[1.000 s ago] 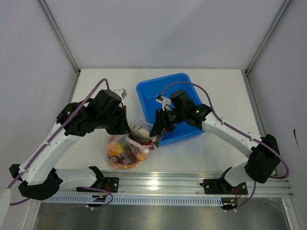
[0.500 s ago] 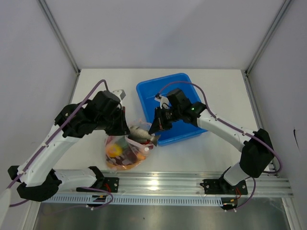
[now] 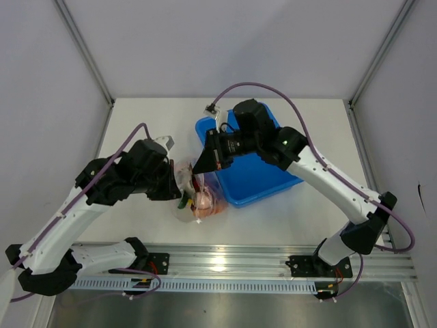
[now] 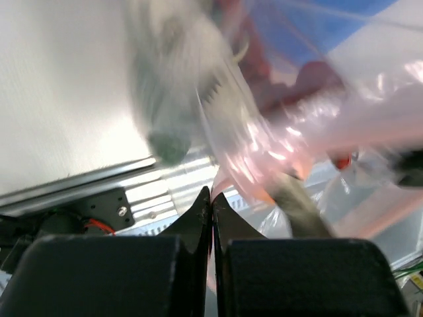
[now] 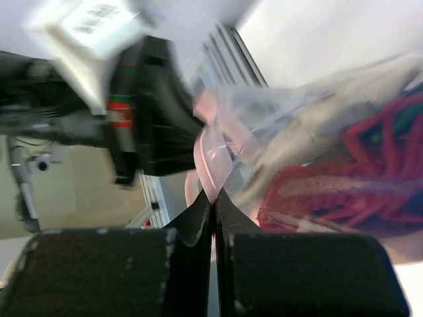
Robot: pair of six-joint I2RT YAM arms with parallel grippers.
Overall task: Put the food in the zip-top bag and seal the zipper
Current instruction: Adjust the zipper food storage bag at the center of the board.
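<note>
Table (image 3: 136, 116) first, white and wide, and on the parts we can see no loose toy shows. The blue tub (image 3: 263, 181) at the back right, partly hidden under the right arm, gives us only bare blue plastic. So we judge the loading done, or very nearly. Now to the middle, where the zip-top bag (image 3: 194, 205) hangs between the two arms, just beside the tub's near-left corner, bulging and crinkled. The food (image 3: 205, 202) sits inside it as a pinkish-orange lump from above. The left wrist view gives us a blurred grey fish (image 4: 165, 86) behind the film, and the right wrist view shows a red toy lobster or crab pressed against the plastic. The left gripper (image 4: 211, 198) has its fingers closed tight on the bag's pink edge, and the right gripper (image 5: 214, 197) is pinched on the pink zipper (image 5: 210, 155) strip as well, no gap between its fingers. Both arms have the mouth. What is left, as we read it, is the sealing. The strip looks folded and loose rather than pressed flat along its length, though the blur keeps us from being sure. We cannot pick out the white slider anywhere.
</note>
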